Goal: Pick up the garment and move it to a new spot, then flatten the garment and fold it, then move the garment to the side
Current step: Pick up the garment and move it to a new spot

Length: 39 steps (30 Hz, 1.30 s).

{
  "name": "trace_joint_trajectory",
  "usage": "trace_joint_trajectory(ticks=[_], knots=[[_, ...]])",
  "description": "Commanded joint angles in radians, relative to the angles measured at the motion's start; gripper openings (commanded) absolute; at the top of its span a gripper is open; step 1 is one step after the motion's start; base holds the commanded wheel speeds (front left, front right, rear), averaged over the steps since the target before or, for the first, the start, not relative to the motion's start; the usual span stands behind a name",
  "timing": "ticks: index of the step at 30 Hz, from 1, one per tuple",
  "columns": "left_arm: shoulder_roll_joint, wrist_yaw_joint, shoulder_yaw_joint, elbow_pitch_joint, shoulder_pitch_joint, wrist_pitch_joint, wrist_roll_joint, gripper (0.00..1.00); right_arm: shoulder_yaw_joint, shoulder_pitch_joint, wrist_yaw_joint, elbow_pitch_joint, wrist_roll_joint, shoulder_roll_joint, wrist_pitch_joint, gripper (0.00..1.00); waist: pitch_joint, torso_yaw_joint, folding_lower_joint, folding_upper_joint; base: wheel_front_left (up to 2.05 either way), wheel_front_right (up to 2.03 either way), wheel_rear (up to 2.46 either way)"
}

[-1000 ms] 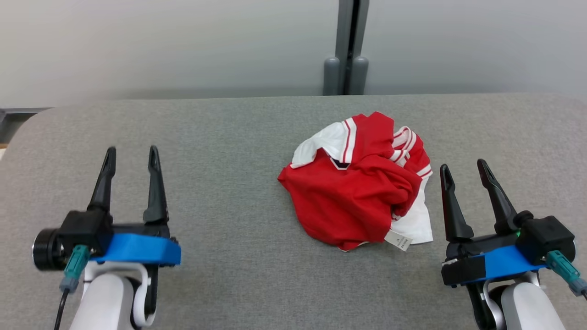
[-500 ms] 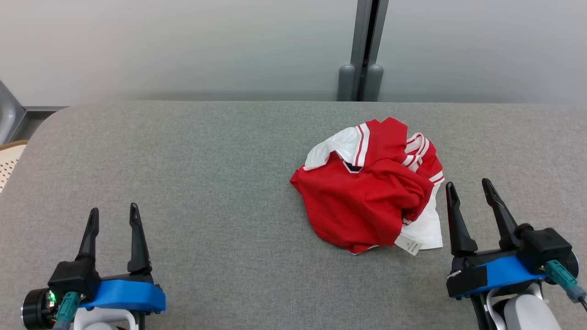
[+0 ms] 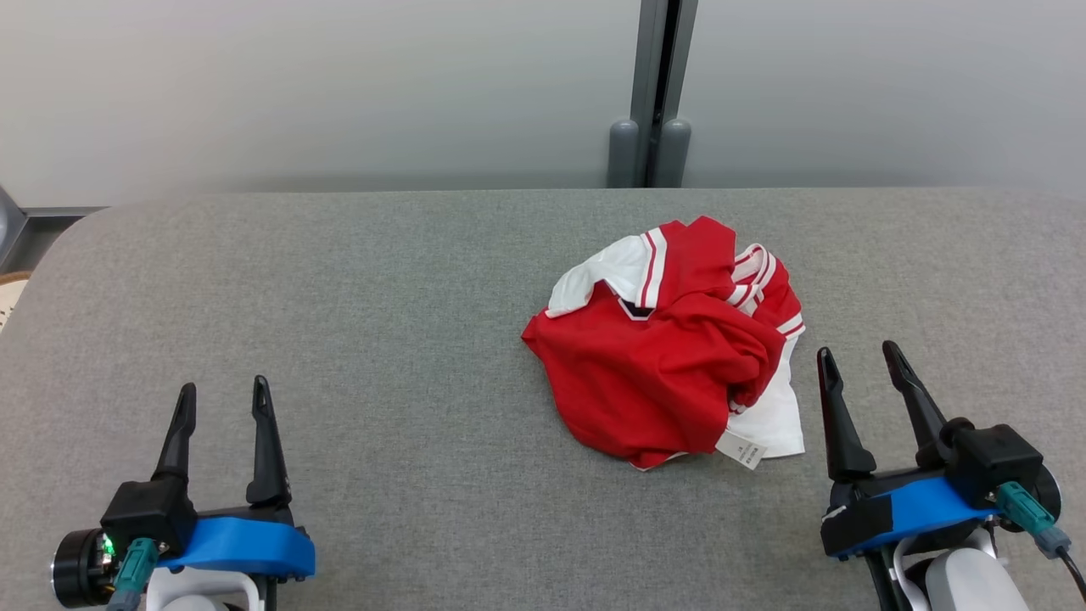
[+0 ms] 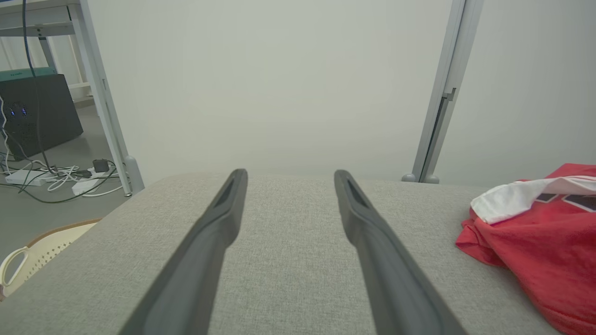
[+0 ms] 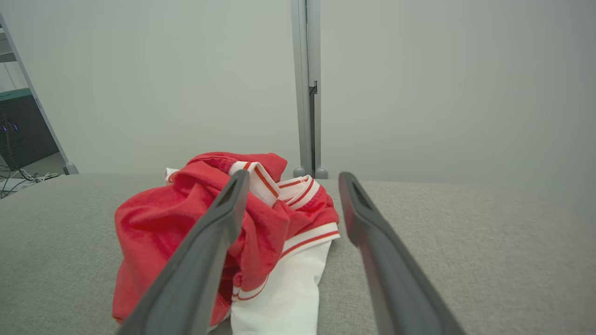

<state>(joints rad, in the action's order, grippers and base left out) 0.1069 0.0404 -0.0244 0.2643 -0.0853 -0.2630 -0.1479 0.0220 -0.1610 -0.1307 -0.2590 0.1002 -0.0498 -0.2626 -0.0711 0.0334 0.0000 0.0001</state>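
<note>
Opening step: pickup not yet begun. My left pincer (image 3: 222, 383), at 8 o'clock on the table (image 3: 382, 280), gapes wide and empty. The shirt (image 3: 662, 382), toward 3 o'clock, lies crumpled: red, white striped sleeves, tag showing. My right pincer (image 3: 854, 350), at 4 o'clock just beside it, equally wide and empty, waits; my left must next pinch a fold.

Grey woven-fabric surface (image 3: 339, 280) with rounded corners, set before a pale, plain wall panel (image 3: 339, 85). Behind its far edge, a vertical grey metal post (image 3: 649, 76) rises between two rounded grey feet (image 3: 624, 153). Left of the surface, on the grey floor (image 4: 28, 218): a cream perforated basket with a brown rim (image 4: 42, 244), white power strips with tangled cables (image 4: 56, 179), a black box (image 4: 39, 114) and a slanting white frame leg (image 4: 100, 97).
</note>
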Motion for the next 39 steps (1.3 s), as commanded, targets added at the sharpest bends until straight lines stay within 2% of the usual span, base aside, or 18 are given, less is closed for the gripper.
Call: trace_joint_trajectory(ticks=[1,8,14,30,39], knots=[[-0.003,0.003,-0.006,0.002,-0.011,-0.003,0.007,1.0,-0.001,-0.01,0.0,-0.001,-0.003,-0.001,-0.003,1.0,-0.001,-0.001,0.0,-0.0001,0.0,0.0,0.0],[-0.036,0.049,0.043,0.025,-0.073,-0.003,-0.024,1.0,-0.007,-0.02,0.0,0.007,-0.006,-0.001,-0.003,1.0,-0.018,-0.017,0.0,-0.0001,0.0,0.0,0.0],[-0.05,0.082,0.178,0.076,-0.189,-0.003,-0.044,1.0,-0.02,-0.041,0.0,0.015,0.003,-0.001,-0.003,1.0,-0.047,-0.054,0.0,-0.0001,0.0,0.0,0.0],[-0.046,0.09,0.565,0.302,-0.443,0.009,-0.149,1.0,-0.015,-0.076,0.0,0.039,0.029,-0.001,-0.003,1.0,-0.143,-0.187,0.0,-0.0001,0.0,0.0,0.0],[-0.025,0.09,0.679,0.391,-0.547,0.013,-0.162,1.0,-0.03,-0.089,0.0,0.04,0.044,-0.001,-0.003,1.0,-0.165,-0.239,0.0,-0.0001,0.0,0.0,0.0]])
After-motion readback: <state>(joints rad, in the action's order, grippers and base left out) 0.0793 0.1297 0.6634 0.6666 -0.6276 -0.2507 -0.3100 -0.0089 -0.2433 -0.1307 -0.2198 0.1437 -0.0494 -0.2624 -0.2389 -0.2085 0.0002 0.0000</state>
